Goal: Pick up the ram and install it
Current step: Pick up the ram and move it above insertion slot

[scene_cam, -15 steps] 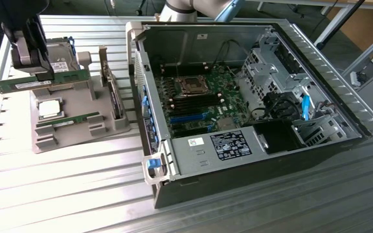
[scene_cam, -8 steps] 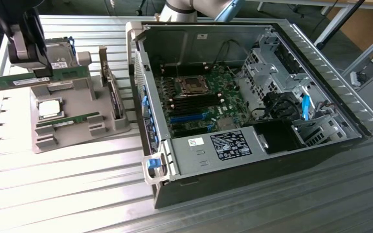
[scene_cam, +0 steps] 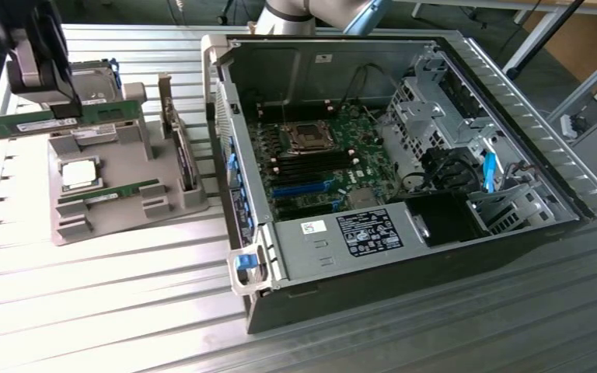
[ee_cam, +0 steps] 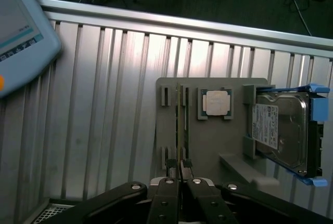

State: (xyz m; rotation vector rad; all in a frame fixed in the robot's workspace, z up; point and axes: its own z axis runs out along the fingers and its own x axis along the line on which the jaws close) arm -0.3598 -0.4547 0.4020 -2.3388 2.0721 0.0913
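Observation:
My gripper (scene_cam: 65, 107) hangs at the exterior view's upper left, above the grey parts tray (scene_cam: 122, 225). It is shut on the ram (scene_cam: 29, 123), a long green stick with a white label, held level and clear of the tray. In the wrist view the fingertips (ee_cam: 167, 182) are pressed together on a thin green edge (ee_cam: 180, 168). A second green stick (scene_cam: 106, 194) lies in the tray's slot behind the empty front one. The open computer case (scene_cam: 547, 179) lies to the exterior view's right, with the motherboard (scene_cam: 319, 155) and its memory slots (scene_cam: 304, 169) exposed.
The tray also carries a square silver CPU (ee_cam: 217, 103) and a boxy hard drive (ee_cam: 278, 130) in blue rails. A pale handheld screen (ee_cam: 21, 31) sits at the edge of the ribbed metal table (scene_cam: 102, 311). The case's power supply (scene_cam: 366, 231) and drive cages (scene_cam: 434, 101) border the motherboard.

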